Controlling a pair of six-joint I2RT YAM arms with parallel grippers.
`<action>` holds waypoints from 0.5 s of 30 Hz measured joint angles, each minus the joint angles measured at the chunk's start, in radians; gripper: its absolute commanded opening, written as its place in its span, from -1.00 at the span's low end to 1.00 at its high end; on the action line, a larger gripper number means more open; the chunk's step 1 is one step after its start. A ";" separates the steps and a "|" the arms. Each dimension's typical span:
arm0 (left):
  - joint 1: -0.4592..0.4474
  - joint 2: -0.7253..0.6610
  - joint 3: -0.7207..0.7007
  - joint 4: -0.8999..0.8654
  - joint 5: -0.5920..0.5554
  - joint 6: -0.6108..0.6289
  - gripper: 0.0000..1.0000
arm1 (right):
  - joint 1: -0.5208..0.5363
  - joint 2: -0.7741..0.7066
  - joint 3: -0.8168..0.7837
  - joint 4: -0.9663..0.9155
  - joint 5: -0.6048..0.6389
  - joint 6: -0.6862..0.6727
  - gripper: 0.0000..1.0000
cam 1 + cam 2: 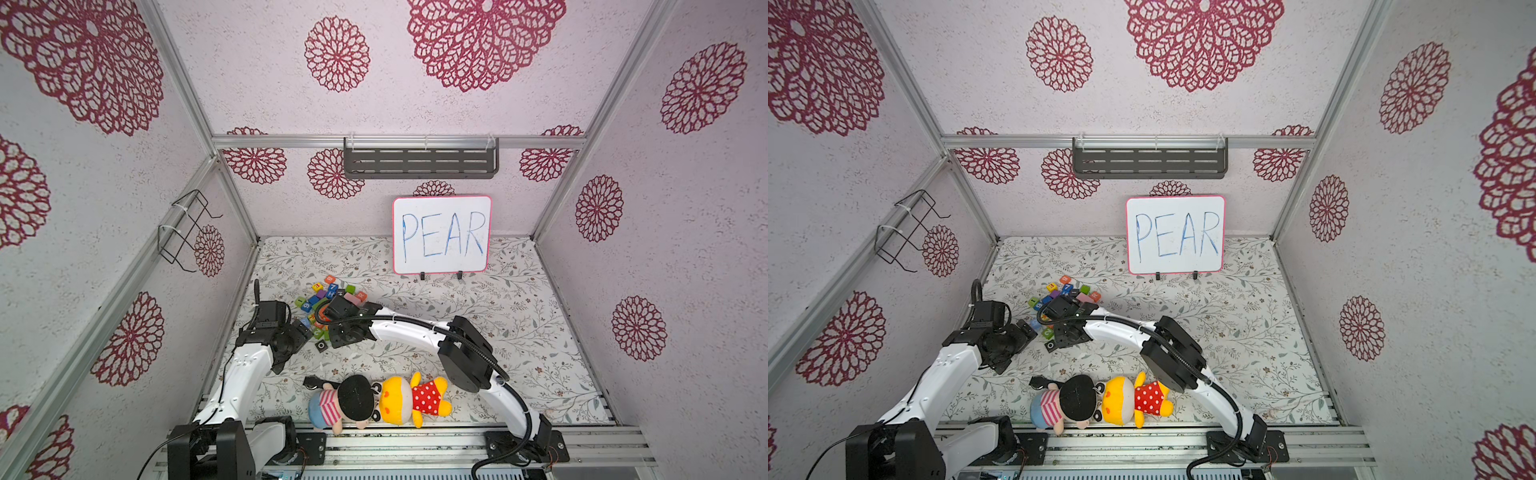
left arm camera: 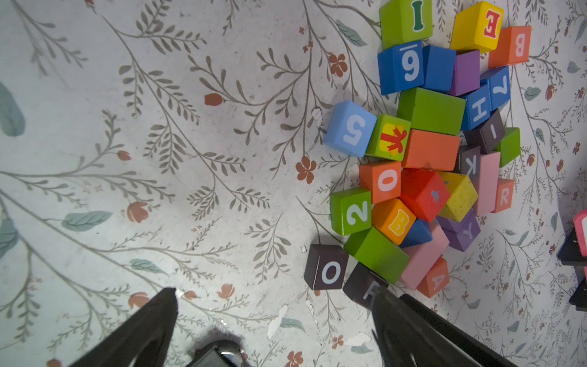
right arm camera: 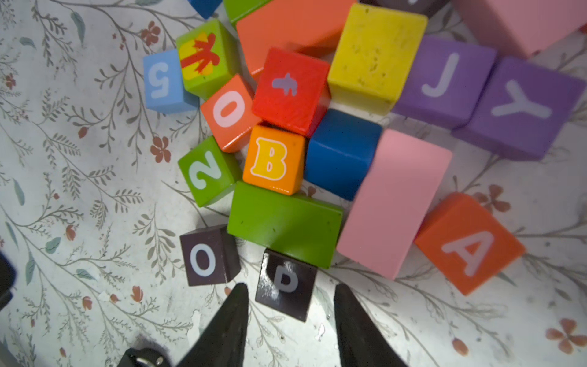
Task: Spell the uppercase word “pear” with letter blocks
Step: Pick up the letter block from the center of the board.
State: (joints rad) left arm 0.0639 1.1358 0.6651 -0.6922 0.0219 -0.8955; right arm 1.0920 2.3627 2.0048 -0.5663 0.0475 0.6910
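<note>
P block [image 3: 286, 279] lies on the counter [image 3: 79, 190] between the fingers of my right gripper [image 3: 289, 287], which stand apart on either side of it, not clamped. O block [image 3: 208, 255] is just beside it, and a green bar [image 3: 286, 222] touches its far edge. A block [image 3: 470, 243] lies near, past a pink bar [image 3: 394, 203]. My left gripper [image 2: 276, 289] hangs spread wide beside the heap [image 2: 428, 149]. R block [image 2: 504, 195] and E block [image 2: 476, 27] lie at the heap's far side.
</note>
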 measured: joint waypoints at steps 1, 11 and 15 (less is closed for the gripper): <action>0.000 0.001 -0.003 0.000 0.000 0.000 0.96 | 0.000 0.008 0.010 -0.005 0.000 0.000 -0.06; 0.000 -0.001 -0.011 0.000 -0.001 0.000 0.96 | 0.000 0.085 0.113 -0.081 0.000 0.000 -0.08; 0.000 -0.009 -0.011 0.002 0.000 0.000 0.96 | 0.000 0.086 0.124 -0.121 0.009 -0.001 -0.15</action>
State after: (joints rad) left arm 0.0639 1.1271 0.6544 -0.6907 0.0216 -0.8955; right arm 1.0924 2.4485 2.1284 -0.6876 0.0563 0.6903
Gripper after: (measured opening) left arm 0.980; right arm 0.438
